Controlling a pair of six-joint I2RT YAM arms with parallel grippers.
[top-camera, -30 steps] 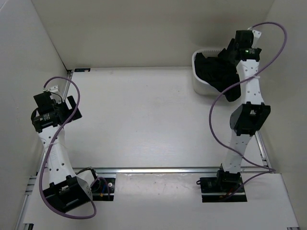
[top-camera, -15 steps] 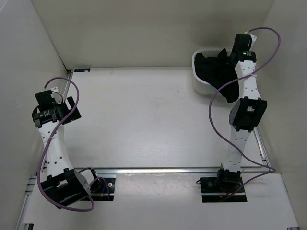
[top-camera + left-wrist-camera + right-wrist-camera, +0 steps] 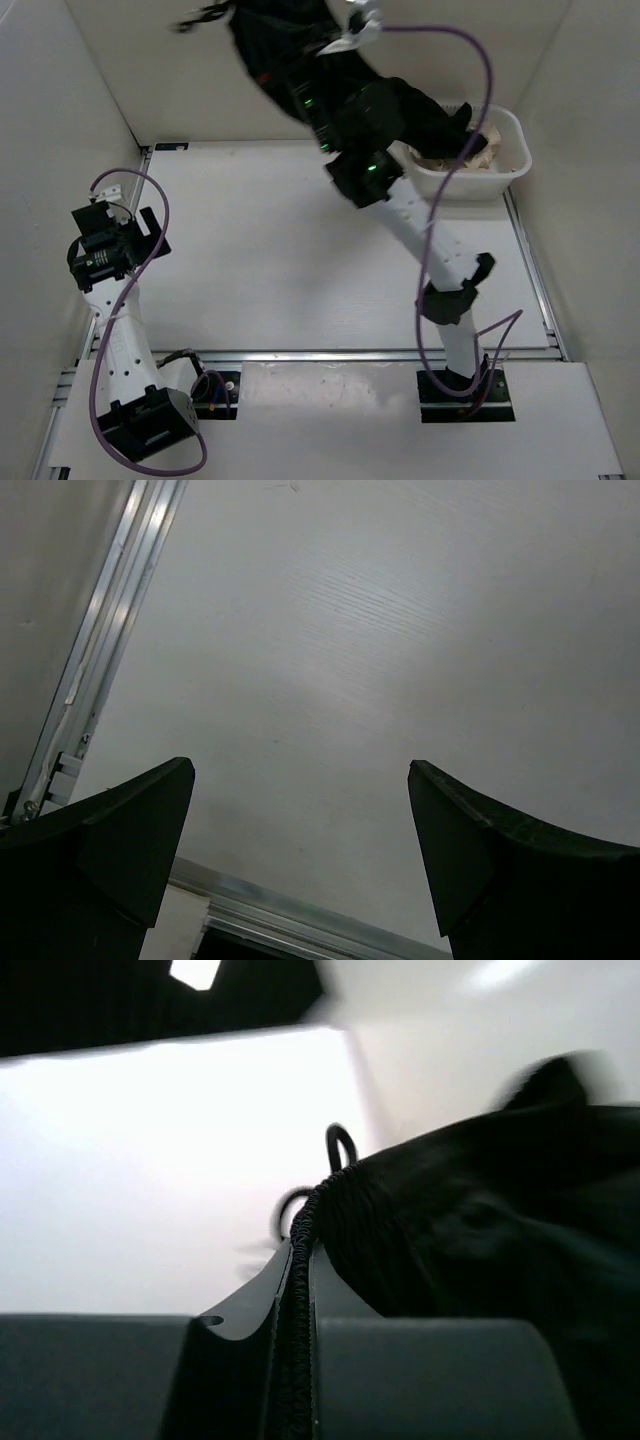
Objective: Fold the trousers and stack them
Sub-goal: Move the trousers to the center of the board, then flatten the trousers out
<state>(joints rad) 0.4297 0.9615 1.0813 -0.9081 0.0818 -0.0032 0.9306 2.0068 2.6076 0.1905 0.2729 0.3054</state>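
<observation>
Top view: high, from behind the near edge, facing down on the whole table point(image 3: 260, 250). Left wrist view: low over the table's left side, facing down past its own fingers point(image 3: 110, 850) to the rail point(image 3: 105, 630), a strip the top view also takes in. Right wrist view: very near, sighting along its fingers point(image 3: 240, 1305) at the trousers point(image 3: 480, 1240), also seen from the top; all beyond is blurred.

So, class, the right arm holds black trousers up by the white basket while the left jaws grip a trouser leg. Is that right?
No: the left jaws are open and empty over the table, as the left wrist view shows. The rest stands.
</observation>
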